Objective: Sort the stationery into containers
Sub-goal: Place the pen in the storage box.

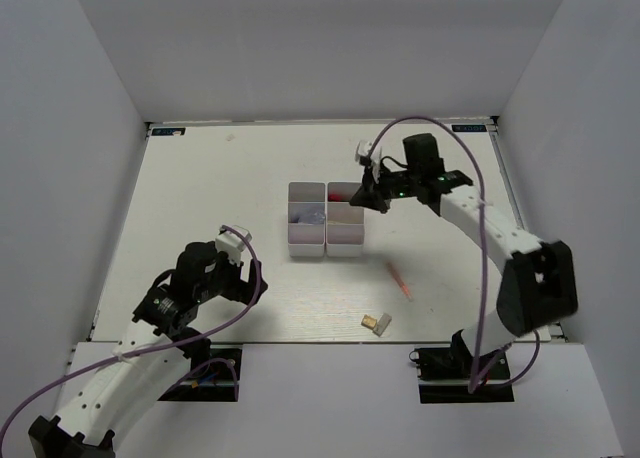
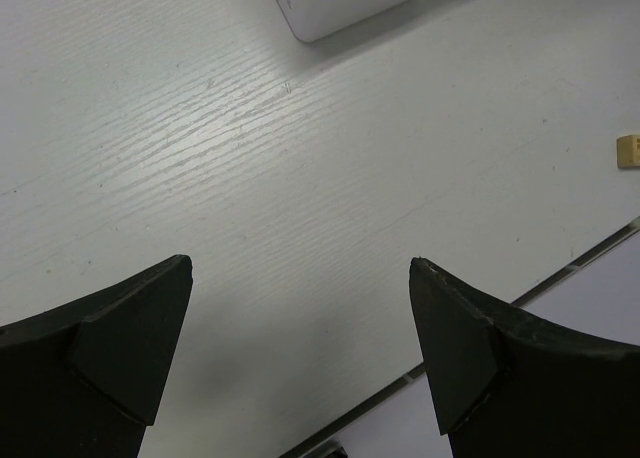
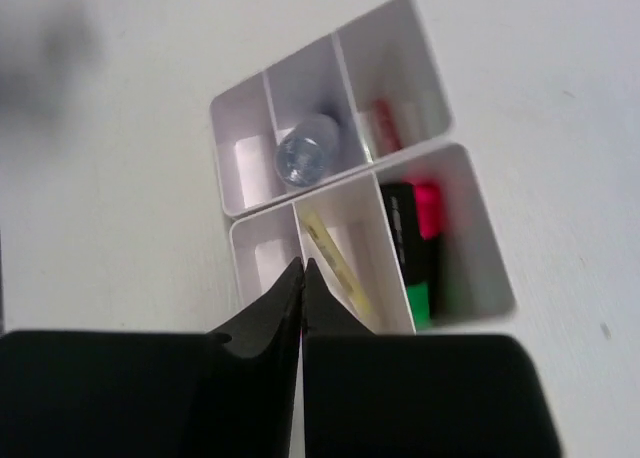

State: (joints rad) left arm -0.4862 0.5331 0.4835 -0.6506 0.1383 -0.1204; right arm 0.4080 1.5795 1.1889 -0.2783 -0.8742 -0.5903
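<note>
Two white three-compartment trays stand side by side mid-table, the left tray and the right tray. In the right wrist view one tray holds a clear bluish tube and a red-capped item. The other tray holds a yellowish stick and black markers with pink and green caps. My right gripper is shut above the trays; nothing shows between its fingers. My left gripper is open and empty over bare table. A thin orange pen and a tan eraser block lie on the table.
White walls enclose the table on three sides. A tray corner shows at the top of the left wrist view. The table's near edge runs just under my left gripper. Purple cables trail from both arms.
</note>
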